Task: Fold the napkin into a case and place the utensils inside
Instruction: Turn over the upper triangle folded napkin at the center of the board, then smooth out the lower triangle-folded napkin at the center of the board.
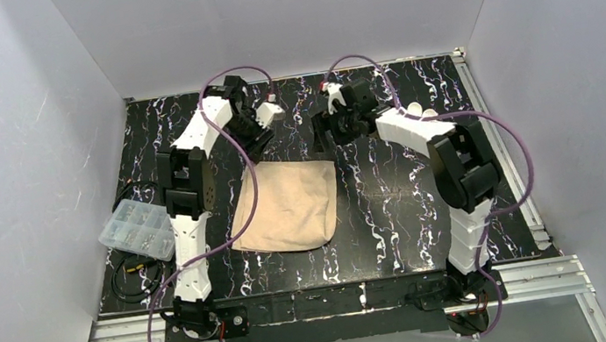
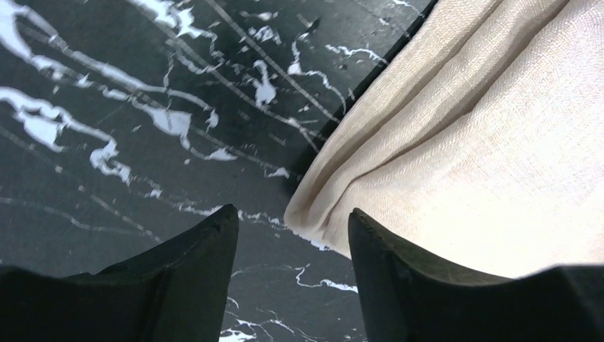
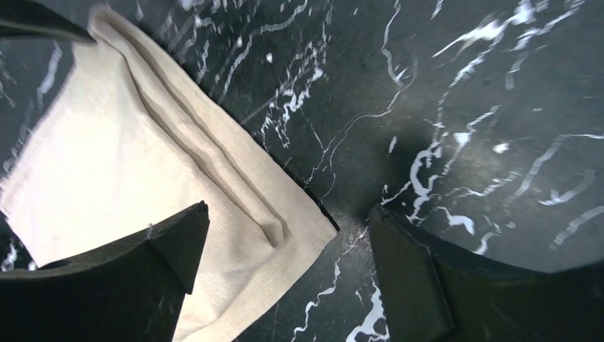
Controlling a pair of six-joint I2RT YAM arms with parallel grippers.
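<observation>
The beige napkin lies on the black marbled table, folded over with soft creases along its far edge. My left gripper is open and empty just above the napkin's far left corner. In the left wrist view that corner lies between the fingers of the gripper. My right gripper is open and empty over the far right corner. In the right wrist view the napkin ends in that corner between its jaws. A small white rounded piece, perhaps a utensil, peeks from behind the right arm.
A clear plastic compartment box sits at the table's left edge beside the left arm. Black cables lie below it. White walls close in the table on three sides. Purple cables loop over both arms.
</observation>
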